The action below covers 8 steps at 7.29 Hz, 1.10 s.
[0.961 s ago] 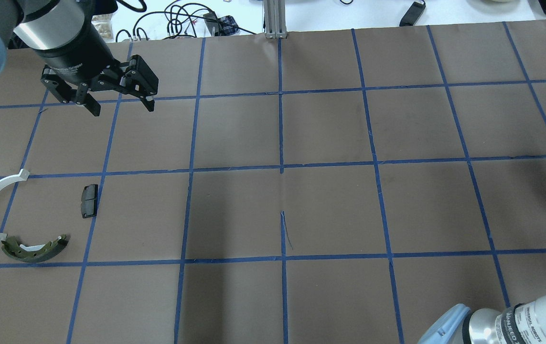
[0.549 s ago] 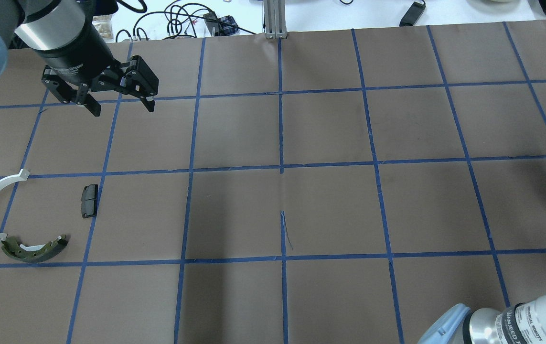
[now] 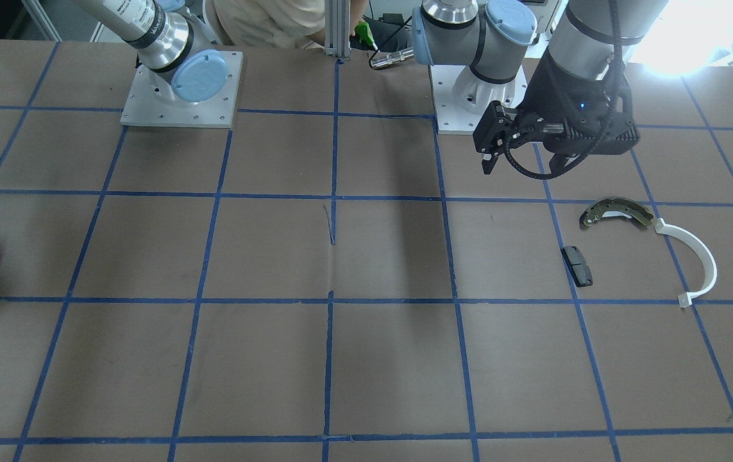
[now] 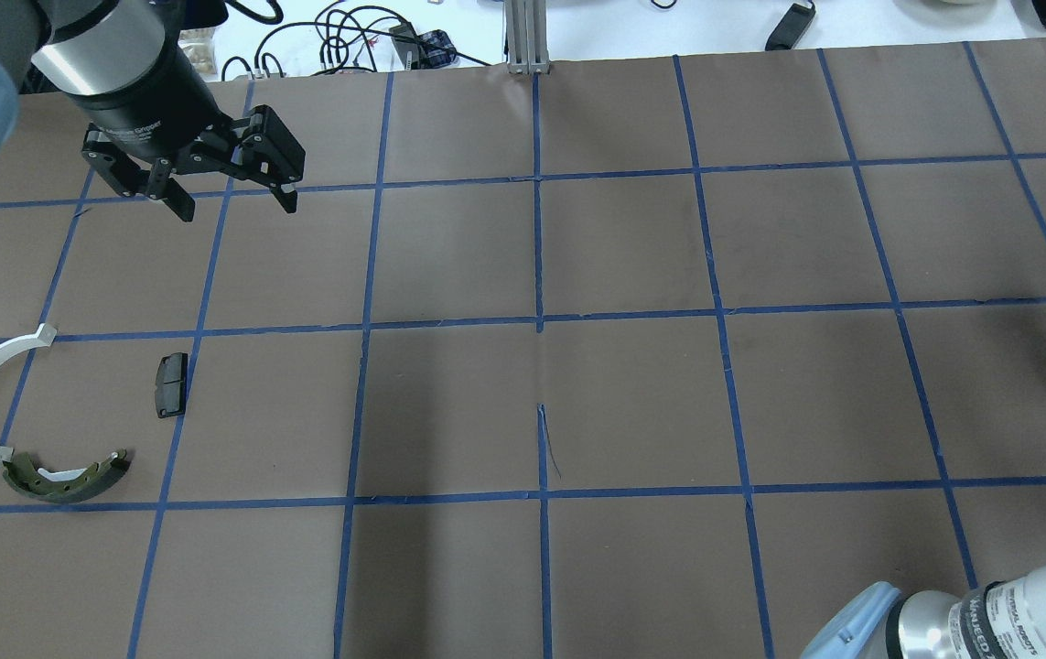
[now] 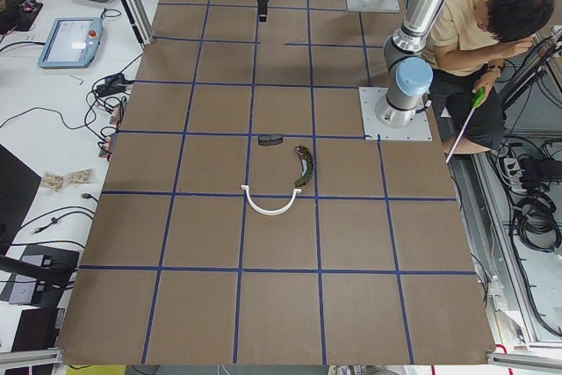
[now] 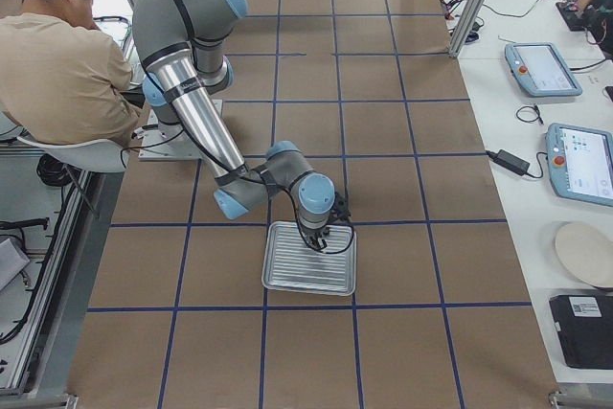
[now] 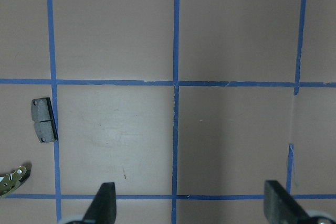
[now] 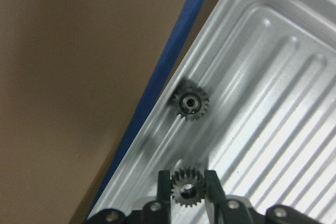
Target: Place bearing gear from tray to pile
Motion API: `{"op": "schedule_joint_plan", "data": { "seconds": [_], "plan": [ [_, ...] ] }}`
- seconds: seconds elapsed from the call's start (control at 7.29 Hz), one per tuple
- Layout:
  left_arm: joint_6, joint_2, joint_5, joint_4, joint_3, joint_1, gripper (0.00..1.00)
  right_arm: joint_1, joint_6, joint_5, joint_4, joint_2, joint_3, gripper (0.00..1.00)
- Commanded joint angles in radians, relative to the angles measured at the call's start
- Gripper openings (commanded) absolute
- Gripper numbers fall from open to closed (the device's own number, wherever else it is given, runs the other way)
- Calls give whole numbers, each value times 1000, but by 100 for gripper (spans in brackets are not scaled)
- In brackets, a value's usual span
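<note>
Right wrist-mounted view: my right pincer (image 8: 187, 178) clamps a bearing gear (image 8: 187, 189) at the edge of the tray (image 8: 273, 77), while the pile (image 4: 65, 478) lies far across the counter (image 4: 632, 403), near my open left pincer (image 4: 234, 208).

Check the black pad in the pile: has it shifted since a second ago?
No. The black pad lies beside the same blue tape line as before.
</note>
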State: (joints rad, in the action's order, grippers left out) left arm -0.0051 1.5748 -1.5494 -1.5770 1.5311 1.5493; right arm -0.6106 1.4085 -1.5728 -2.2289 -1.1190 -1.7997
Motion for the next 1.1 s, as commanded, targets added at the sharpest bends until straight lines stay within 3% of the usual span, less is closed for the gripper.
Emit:
{"op": "schedule_joint_plan", "data": {
  "seconds": [0.0, 0.27, 0.55, 0.96],
  "plan": [
    [1, 1, 0, 0, 0, 0, 100, -33, -113, 11, 117, -162, -4, 5],
    [1, 1, 0, 0, 0, -2, 100, -208, -418, 7, 326, -351, -33, 6],
    [1, -1, -1, 0, 0, -2, 100, -460, -852, 13, 391, -483, -75, 11],
    [1, 1, -3, 0, 0, -2, 100, -867, -1462, 19, 376, -466, -67, 10]
  ]
}}
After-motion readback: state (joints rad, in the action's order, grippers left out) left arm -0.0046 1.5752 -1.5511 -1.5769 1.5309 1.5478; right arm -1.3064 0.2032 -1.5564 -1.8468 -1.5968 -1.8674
